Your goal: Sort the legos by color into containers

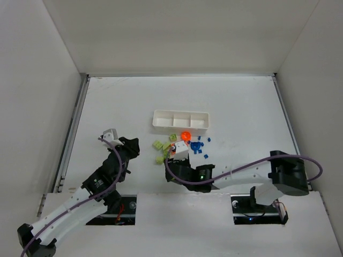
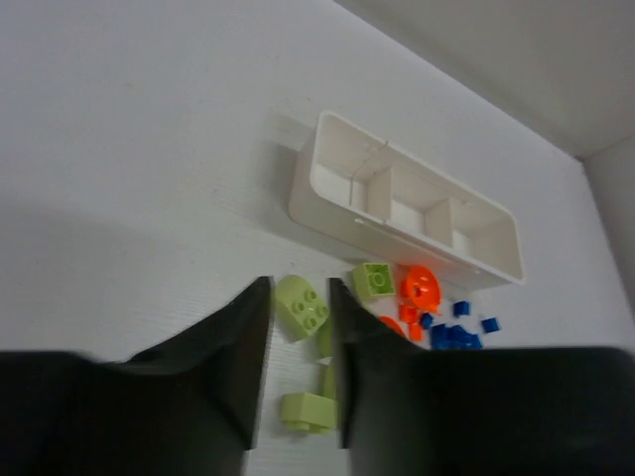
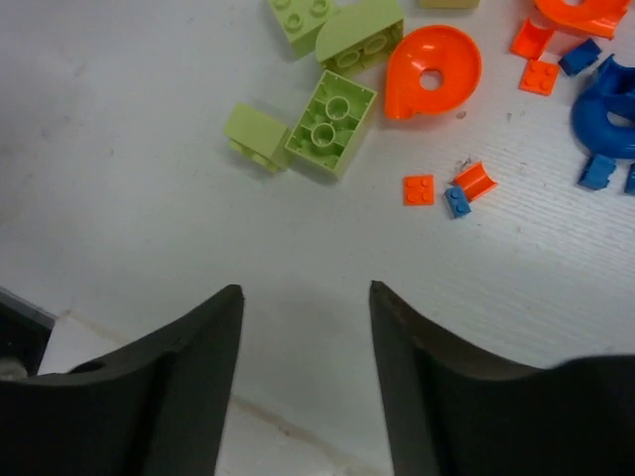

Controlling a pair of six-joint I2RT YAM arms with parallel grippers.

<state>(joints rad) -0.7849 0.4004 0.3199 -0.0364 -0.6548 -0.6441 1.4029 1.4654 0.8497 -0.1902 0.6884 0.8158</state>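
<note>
We're looking at the white table [image 1: 118,107]: the long white tray [image 1: 180,128] sits on it, and near the tray's front wall light-green bricks [image 1: 159,145], an orange disc [image 1: 185,136] and small blue bits [image 1: 196,146] lie scattered close together.

No writing can be read in any of the three views. The white tray [image 2: 322,213] and the legos [image 3: 331,122] show plain surfaces, with no legible letters, numbers, labels or brand marks.

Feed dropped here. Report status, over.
Left gripper nearly shut, right gripper open, both holding nothing. Tray empty, all bricks loose on the table in front of it. No obstruction seen.
</note>
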